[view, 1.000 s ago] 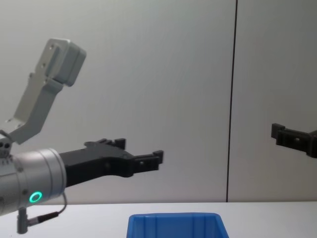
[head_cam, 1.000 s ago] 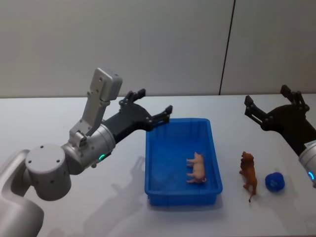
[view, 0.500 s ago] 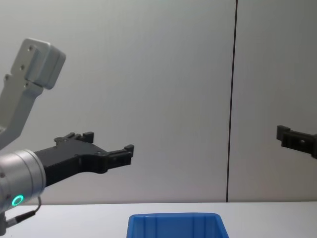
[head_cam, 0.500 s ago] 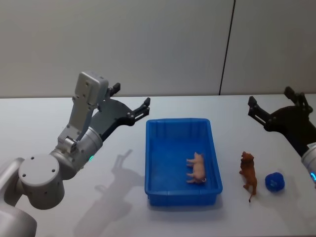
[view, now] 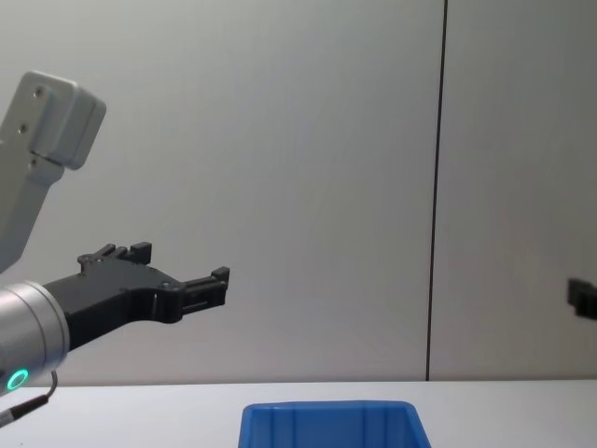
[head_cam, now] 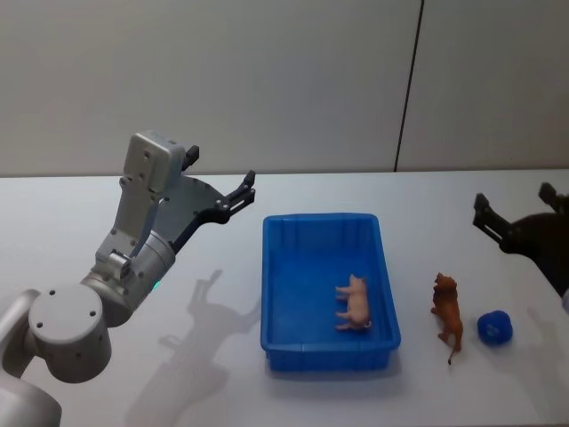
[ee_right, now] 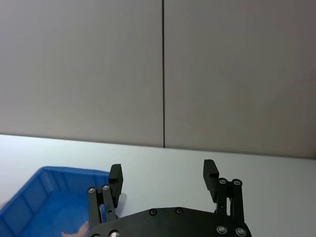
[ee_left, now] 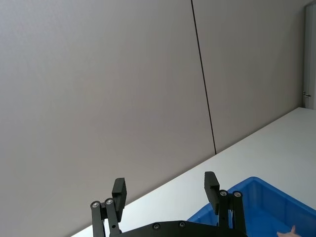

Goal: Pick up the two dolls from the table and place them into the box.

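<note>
A pink pig doll (head_cam: 356, 302) lies inside the blue box (head_cam: 320, 217), toward its right side. A brown lion doll (head_cam: 447, 313) stands on the white table (head_cam: 53, 231) just right of the box. My left gripper (head_cam: 220, 167) hangs open and empty in the air, left of the box's far left corner. It also appears in the left wrist view (ee_left: 165, 183) and the chest view (view: 179, 263). My right gripper (head_cam: 514, 197) is open and empty above the table's far right, beyond the lion. The right wrist view has the right gripper (ee_right: 163, 171) with the box (ee_right: 44, 197) to its left.
A small blue ball (head_cam: 494, 327) lies on the table right of the lion doll. A grey wall with a dark vertical seam (head_cam: 407, 89) stands behind the table. Bare tabletop stretches left of the box, under the left arm.
My left gripper has drawn back leftward from above the box's far left corner. My right gripper has moved rightward toward the view's edge. The dolls and box have not moved.
</note>
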You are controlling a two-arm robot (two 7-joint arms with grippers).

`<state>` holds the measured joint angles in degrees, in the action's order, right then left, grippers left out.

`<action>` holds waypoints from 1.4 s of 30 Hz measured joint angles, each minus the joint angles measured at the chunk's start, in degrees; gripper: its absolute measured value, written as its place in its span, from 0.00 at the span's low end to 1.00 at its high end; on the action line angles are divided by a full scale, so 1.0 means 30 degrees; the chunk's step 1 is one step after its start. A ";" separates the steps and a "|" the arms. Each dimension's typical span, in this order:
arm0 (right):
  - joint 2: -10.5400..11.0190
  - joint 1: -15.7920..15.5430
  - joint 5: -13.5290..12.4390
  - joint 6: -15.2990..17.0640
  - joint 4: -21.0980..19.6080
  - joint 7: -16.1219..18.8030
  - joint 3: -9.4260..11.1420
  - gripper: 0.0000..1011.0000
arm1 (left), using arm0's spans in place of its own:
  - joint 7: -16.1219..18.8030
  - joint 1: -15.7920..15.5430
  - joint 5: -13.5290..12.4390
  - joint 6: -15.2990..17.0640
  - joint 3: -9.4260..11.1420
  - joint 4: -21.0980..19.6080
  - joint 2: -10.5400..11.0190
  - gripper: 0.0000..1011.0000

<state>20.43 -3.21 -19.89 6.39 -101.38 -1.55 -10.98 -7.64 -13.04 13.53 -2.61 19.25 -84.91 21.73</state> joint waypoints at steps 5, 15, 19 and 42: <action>0.0213 -0.0365 -0.0380 0.0613 0.0087 -0.0436 0.0223 0.99 | 0.0181 0.0045 -0.0060 -0.0066 -0.0010 -0.0036 0.0023 0.99; 0.0549 -0.1104 -0.0924 0.1719 0.0486 -0.0916 0.0528 0.99 | 0.0403 0.0110 -0.0130 -0.0143 -0.0028 -0.0070 0.0049 0.99; 0.0624 -0.1331 -0.0989 0.2077 0.0770 -0.0953 0.0576 0.99 | 0.0446 0.0120 -0.0142 -0.0157 -0.0035 -0.0077 0.0056 0.99; 0.0517 -0.1517 -0.0256 0.2764 0.3400 0.0374 0.0394 0.99 | 0.0546 0.0151 -0.0177 -0.0194 -0.0037 -0.0098 0.0072 0.99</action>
<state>21.98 -7.77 -20.66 14.68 -91.18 -0.43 -9.80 -6.00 -12.59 13.00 -3.19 19.14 -85.20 21.95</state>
